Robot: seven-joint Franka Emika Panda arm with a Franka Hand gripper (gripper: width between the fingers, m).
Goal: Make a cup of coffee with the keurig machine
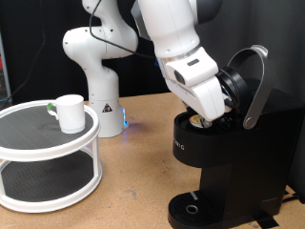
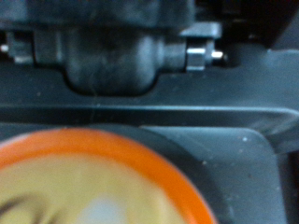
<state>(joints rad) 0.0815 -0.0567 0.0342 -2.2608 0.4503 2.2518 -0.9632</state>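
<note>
In the exterior view, the keurig machine stands at the right on the brown surface, its lid handle raised. The gripper reaches down into the open top of the machine; whether its jaws are spread or pressed together cannot be told. The cup sits well apart on a white two-tier stand at the left.

In the wrist view, a blurred orange-rimmed round thing fills the lower part, under dark machine parts.
</note>
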